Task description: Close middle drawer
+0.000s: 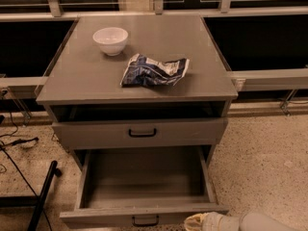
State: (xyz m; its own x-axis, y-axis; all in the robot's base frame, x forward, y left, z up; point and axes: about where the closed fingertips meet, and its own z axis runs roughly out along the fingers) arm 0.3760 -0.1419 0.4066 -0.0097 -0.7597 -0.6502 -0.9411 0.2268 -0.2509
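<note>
The middle drawer [144,186], a deep grey flat-fronted box with black loop handle, stood pulled far out. The cream pincer [197,221] sat by its front, likely placed to push; whether wide or narrow, I cannot tell.

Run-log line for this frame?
middle drawer: pulled out, empty | tool: bottom right, at drawer front | cabinet top: white bowl, crumpled bag

On the cabinet surface [86,83]: bowl [110,40] at back left, crumpled snack bag [154,71] right of it, nearer the front. Below, upper drawer [96,134]; under that, middle drawer [96,219], standing far out. Gripper [196,221] just beside its front's right end.
</note>
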